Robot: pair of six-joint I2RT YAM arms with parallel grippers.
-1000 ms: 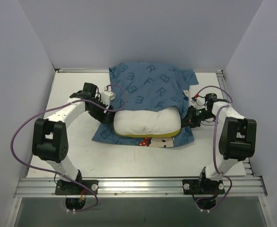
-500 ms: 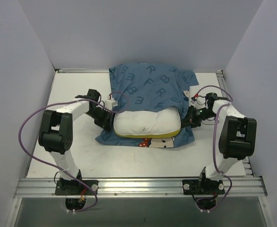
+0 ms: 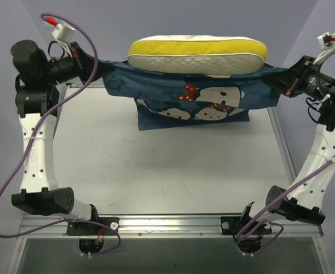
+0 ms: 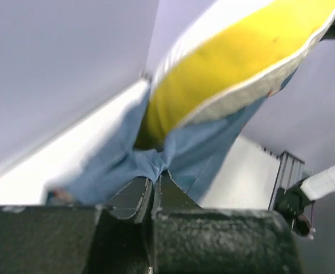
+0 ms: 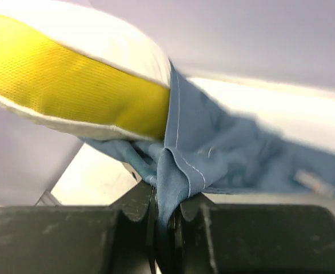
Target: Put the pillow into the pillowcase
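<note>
The large, soft white pillow [image 3: 197, 55] with a broad yellow band along its edge lies high in the upper middle of the top view. Its yellow side is turned toward the camera, and it sits in the open mouth of the blue fabric pillowcase [image 3: 193, 98], which is printed with cartoon mouse faces wearing red polka-dot bows. Only the pillow's top bulges above the taut upper hem; how far the rest has sunk inside cannot be told. The pillowcase is stretched like a sling across the upper part of the frame, well above the white table [image 3: 156, 171], with a shorter flap of printed cloth hanging below the pillow. At the upper left, the black left gripper [image 3: 102, 67] has its fingers pinched together on a bunched corner of the hem. The left wrist view shows that fold squeezed between the fingers [image 4: 138, 197], with the yellow band just beyond. At the upper right, the right gripper [image 3: 282, 81] is likewise clamped on the opposite corner. In its wrist view a stitched pleat of blue cloth runs down between the closed fingers [image 5: 139, 201]. Both white arms rise from a metal rail [image 3: 167, 225] at the bottom edge, trailing purple cables [image 3: 10, 165], with pale lavender walls [image 3: 173, 20] around.
</note>
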